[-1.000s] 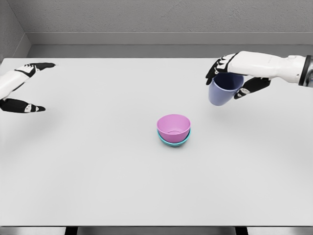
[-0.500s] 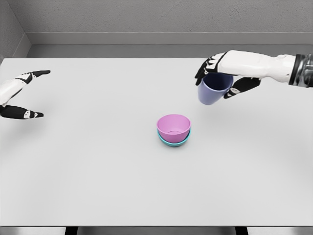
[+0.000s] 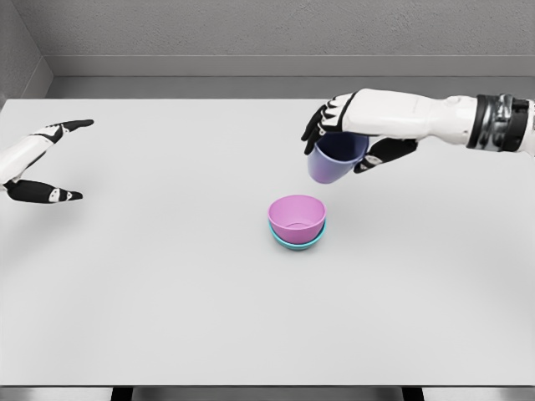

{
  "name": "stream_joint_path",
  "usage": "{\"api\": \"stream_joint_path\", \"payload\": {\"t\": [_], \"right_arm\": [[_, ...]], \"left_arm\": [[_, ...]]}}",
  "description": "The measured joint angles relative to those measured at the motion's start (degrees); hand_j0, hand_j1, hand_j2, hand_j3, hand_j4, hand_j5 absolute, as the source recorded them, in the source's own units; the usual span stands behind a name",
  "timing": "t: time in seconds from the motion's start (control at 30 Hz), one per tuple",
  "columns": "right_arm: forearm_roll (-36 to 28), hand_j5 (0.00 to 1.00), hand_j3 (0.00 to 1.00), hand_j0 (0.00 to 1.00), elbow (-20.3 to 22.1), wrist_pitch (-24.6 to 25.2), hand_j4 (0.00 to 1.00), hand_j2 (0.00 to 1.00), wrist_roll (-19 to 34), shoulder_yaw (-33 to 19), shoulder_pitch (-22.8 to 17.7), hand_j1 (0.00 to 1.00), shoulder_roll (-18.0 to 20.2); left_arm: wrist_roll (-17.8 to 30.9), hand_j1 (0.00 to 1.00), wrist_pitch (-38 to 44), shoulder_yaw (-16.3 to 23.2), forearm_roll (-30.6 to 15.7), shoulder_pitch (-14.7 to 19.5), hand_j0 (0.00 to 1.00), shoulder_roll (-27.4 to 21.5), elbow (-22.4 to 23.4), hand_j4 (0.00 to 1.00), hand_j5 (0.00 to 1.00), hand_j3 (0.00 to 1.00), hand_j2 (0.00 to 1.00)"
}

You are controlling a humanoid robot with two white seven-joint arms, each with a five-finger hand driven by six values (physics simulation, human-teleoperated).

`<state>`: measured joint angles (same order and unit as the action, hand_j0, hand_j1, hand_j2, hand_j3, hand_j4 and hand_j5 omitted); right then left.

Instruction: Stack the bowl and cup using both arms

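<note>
While gripped, cup (image 3: 333, 163) rim hidden, right hand (image 3: 351, 134)

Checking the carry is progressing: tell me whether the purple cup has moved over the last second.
Yes. The purple cup, held in the right hand, has shifted left toward the pink bowl, which stays put nested in the teal bowl.

A lavender-blue cup (image 3: 333, 160) hangs tilted in the air just above and right of frame centre, near a pink bowl (image 3: 296, 218) nested upright in a teal bowl (image 3: 298, 242) at centre.
</note>
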<state>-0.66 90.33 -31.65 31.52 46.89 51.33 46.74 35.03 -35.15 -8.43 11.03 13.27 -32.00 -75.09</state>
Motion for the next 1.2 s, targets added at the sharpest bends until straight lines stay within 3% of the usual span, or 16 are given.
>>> {"api": "stream_joint_path", "payload": {"t": [0.5, 1.2], "right_arm": [[0.2, 0.66, 0.66, 0.66, 7.1, -0.7, 0.66, 0.66, 0.3, 0.5, -1.6, 0.66, 0.0], [1.9, 0.66, 0.66, 0.66, 6.9, -1.0, 0.66, 0.66, 0.4, 0.8, -2.7, 0.66, -1.9]], "left_arm": [[0.0, 1.00, 0.0, 0.0, 0.0, 0.0, 1.00, 0.6, -0.4, 1.00, 1.00, 1.00, 1.00], [0.0, 1.00, 0.0, 0.0, 0.1, 0.1, 1.00, 0.8, -0.3, 1.00, 1.00, 1.00, 1.00]]}}
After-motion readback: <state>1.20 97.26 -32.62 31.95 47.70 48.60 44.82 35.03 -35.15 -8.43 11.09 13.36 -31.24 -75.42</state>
